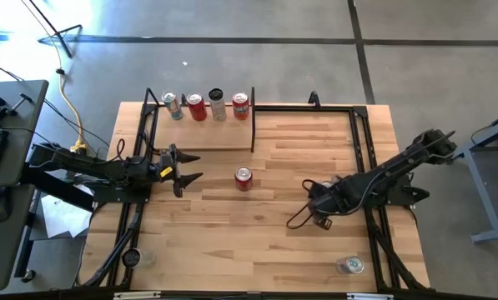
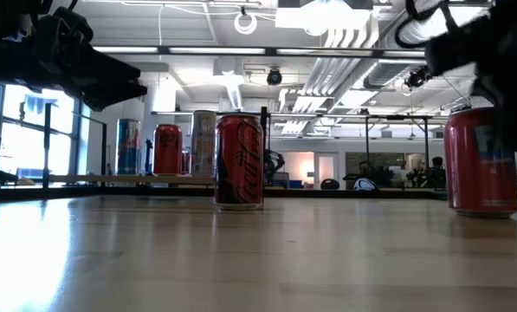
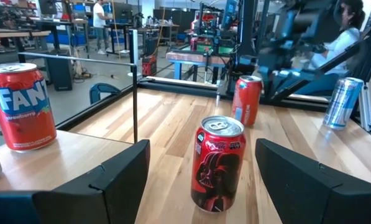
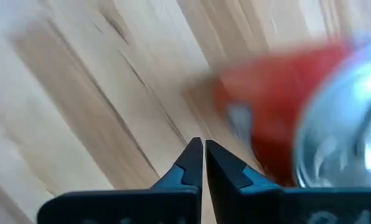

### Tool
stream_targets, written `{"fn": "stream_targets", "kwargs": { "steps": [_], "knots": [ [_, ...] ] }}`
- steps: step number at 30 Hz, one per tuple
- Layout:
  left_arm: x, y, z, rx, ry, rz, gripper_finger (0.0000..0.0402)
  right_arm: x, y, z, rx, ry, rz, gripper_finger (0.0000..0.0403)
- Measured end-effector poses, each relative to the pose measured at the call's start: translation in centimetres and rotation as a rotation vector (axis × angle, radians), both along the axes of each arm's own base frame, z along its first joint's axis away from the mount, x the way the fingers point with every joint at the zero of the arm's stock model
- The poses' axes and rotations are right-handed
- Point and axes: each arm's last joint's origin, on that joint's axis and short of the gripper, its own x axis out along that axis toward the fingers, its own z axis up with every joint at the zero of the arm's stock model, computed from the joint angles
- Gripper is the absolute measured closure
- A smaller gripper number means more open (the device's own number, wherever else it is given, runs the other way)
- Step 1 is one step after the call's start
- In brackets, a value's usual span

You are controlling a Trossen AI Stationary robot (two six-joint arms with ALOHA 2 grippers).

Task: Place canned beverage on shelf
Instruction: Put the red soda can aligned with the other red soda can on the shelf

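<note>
A dark red can (image 1: 243, 178) stands upright on the tabletop in the middle. My left gripper (image 1: 187, 167) hangs level and open just to its left, and the can (image 3: 218, 163) stands a little ahead of its fingers. A second red can (image 2: 479, 160) stands on the table under my right arm, which hides it in the high view. My right gripper (image 4: 202, 148) points down beside this can (image 4: 273, 118), fingers shut on nothing. The shelf (image 1: 205, 135) at the far left carries several cans (image 1: 207, 106) upright on its board.
A silver can (image 1: 349, 265) stands near the front right corner of the table. Black metal frame rails (image 1: 361, 133) run along the table's sides and far edge. A thin black upright (image 3: 135, 93) of the shelf stands beside a red Fanta can (image 3: 22, 106).
</note>
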Motion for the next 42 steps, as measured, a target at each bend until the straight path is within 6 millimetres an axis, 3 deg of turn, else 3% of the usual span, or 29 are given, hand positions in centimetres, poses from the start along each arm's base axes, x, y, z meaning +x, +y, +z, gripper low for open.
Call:
{"fn": "stream_targets", "kwargs": {
  "steps": [8,13,16,21,26,34,42],
  "knots": [
    [0.0,0.0,-0.1,-0.005,0.008,0.0,0.0122,1.7,0.6,3.7,-0.07,-0.159,0.09,0.0402],
    [0.0,0.0,-0.2,-0.014,0.016,0.0,0.0122,-1.1,1.1,5.0,-0.137,0.015,-0.005,0.0403],
    [0.0,0.0,-0.2,-0.013,0.018,0.0,0.0122,-2.8,2.0,5.3,-0.092,0.03,-0.056,0.0403],
    [0.0,0.0,-0.2,-0.013,0.019,0.0,0.0122,-5.1,2.0,4.5,-0.12,0.053,-0.149,0.0403],
    [0.0,0.0,-0.2,-0.018,0.018,0.0,0.0122,-5.7,0.9,2.4,-0.213,0.086,-0.187,0.0403],
    [0.0,0.0,-0.2,-0.021,0.017,0.0,0.0122,-3.8,0.0,-0.7,-0.149,-0.033,-0.126,0.0403],
    [0.0,0.0,-0.2,-0.021,0.017,0.001,0.0122,-1.2,0.0,0.1,-0.105,-0.214,0.006,0.0403]
  ]
}}
